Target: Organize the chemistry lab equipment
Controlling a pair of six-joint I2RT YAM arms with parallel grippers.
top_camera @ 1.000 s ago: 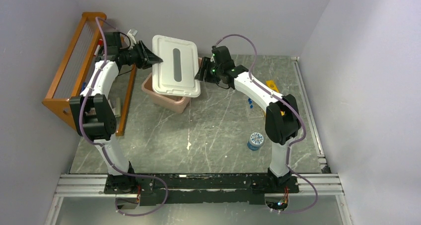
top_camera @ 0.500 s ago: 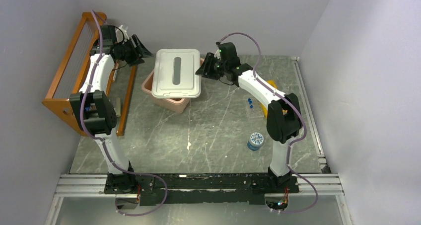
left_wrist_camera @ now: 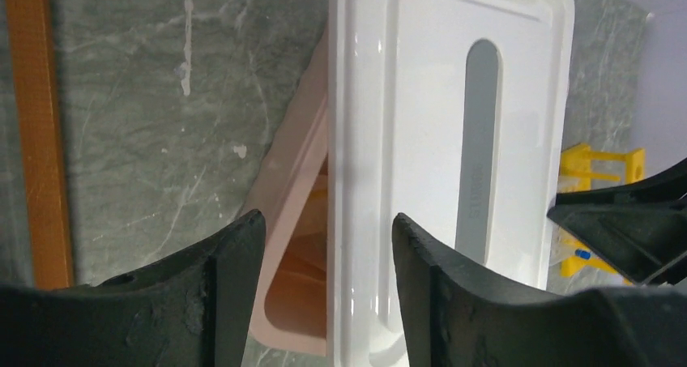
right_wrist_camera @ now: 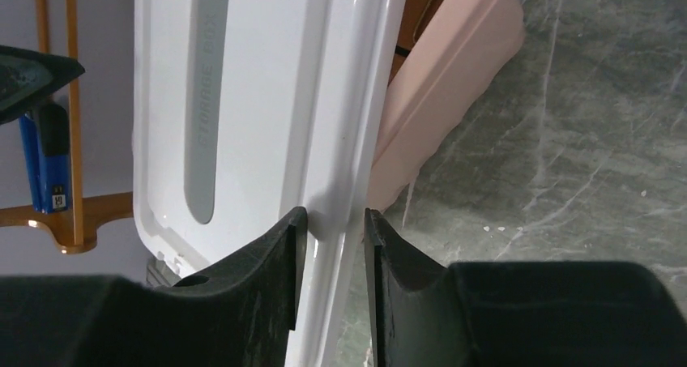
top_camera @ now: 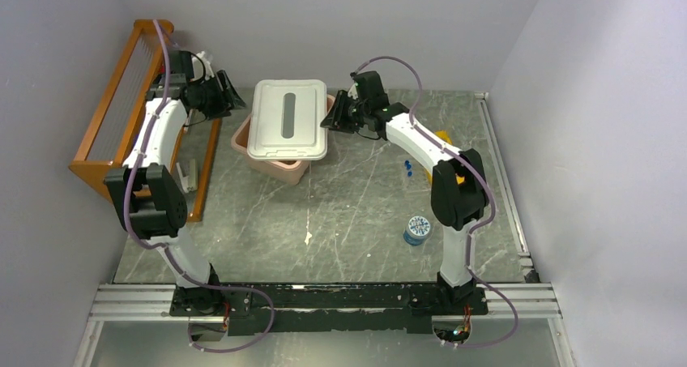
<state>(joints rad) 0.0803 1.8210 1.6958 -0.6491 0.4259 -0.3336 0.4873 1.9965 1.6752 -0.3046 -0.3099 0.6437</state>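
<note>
A white lid [top_camera: 288,117] lies slightly askew on the pink tub [top_camera: 274,163]. My left gripper [top_camera: 229,98] hovers open just left of them; in its wrist view the left gripper [left_wrist_camera: 328,221] frames the lid's [left_wrist_camera: 437,140] edge and the tub's [left_wrist_camera: 296,197] wall without touching either. My right gripper [top_camera: 330,117] is at the lid's right edge. In the right wrist view the right gripper [right_wrist_camera: 334,215] straddles the lid's [right_wrist_camera: 259,83] rim with narrow jaws, a thin gap left at one finger. Tiny blue-capped vials [top_camera: 407,169], a blue piece [top_camera: 417,229] and the yellow tube rack [top_camera: 444,138] sit to the right.
The orange wooden rack [top_camera: 121,100] stands along the left wall, with a small metal item [top_camera: 188,175] beside it. The yellow rack [left_wrist_camera: 595,164] also shows past the lid in the left wrist view. A blue object [right_wrist_camera: 44,168] hangs by the orange frame.
My left gripper opened, let go of the lid and drew back left. The lid dropped from a tilt to lie flat on the tub. My right jaws narrowed around its right rim.
</note>
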